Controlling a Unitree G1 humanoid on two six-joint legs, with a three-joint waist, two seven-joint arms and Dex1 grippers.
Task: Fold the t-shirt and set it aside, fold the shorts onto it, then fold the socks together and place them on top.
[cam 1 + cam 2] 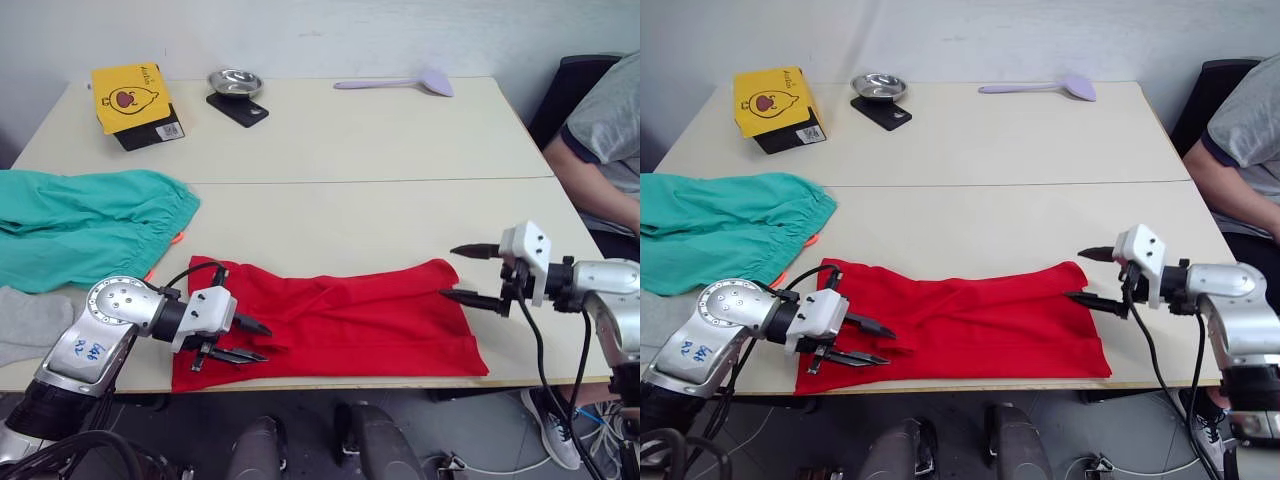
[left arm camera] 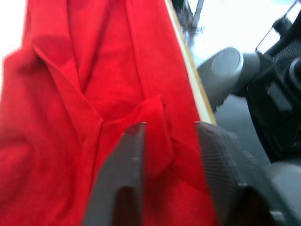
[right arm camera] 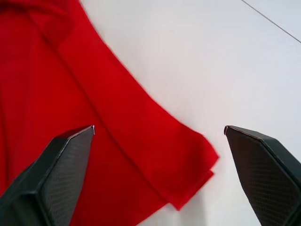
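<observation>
The left hand [image 1: 250,342] is hovering low at the left end of the t-shirt [image 1: 350,320], its two black fingers a little apart with a ridge of red cloth lying between them in the left wrist view, not pinched as far as I can tell. The right hand [image 1: 462,272] is hanging at the t-shirt's right end, fingers spread wide, its lower fingertip just at the cloth's far right corner and nothing clamped between them.

The t-shirt itself is lying along the bench's near edge as a long, narrow red band, its near hem running just inside that edge; it looks folded lengthwise already, with creases and an overlapping flap showing near the left hand. I would judge that the first fold of the shirt is done and a crosswise fold, bringing one end over the other, is what the two hands are lining up for.

Beyond the left hand, the shorts [image 1: 85,225] are lying spread and rumpled at the bench's left edge, a bit of orange drawstring [image 1: 178,238] peeking out, untouched as far as the task goes. A light grey sock [image 1: 30,322] is lying at the near left corner, also unfolded. So most of the work is remaining: finishing and setting aside the shirt, then shorts, then socks.

Along the far edge are sitting a yellow card packet [image 1: 128,97], a small metal bowl [image 1: 235,82] and a lilac spatula [image 1: 400,82]. A person's arm [image 1: 590,170] is resting by the right edge.
</observation>
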